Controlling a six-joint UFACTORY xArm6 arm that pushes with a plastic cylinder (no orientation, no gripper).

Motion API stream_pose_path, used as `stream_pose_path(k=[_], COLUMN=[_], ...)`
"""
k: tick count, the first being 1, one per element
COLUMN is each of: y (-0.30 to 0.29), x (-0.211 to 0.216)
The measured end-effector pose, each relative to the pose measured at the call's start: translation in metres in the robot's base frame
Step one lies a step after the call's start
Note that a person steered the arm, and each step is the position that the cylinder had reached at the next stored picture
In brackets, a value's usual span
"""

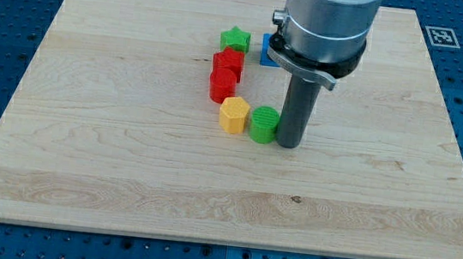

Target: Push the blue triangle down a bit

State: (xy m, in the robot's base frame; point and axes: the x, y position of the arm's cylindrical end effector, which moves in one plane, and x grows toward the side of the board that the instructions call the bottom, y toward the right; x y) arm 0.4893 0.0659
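A blue block (268,51) lies near the view's top centre, mostly hidden behind the arm's grey body (324,23), so I cannot make out its shape. My tip (288,144) rests on the board well below the blue block, touching or almost touching the right side of a green round block (263,123).
A green star (235,38) lies left of the blue block. Two red blocks (228,63) (222,85) sit below the star, then a yellow block (234,114) next to the green round one. All rest on the wooden board (85,131), with a blue perforated table around it.
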Motion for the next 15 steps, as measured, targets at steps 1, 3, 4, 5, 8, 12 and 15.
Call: stream_pose_path(k=[1, 3, 4, 5, 8, 12, 15], y=[-0.001, 0.128, 0.156, 0.154, 0.103, 0.064, 0.033], x=[-0.001, 0.002, -0.022, -0.067, -0.112, -0.172, -0.156])
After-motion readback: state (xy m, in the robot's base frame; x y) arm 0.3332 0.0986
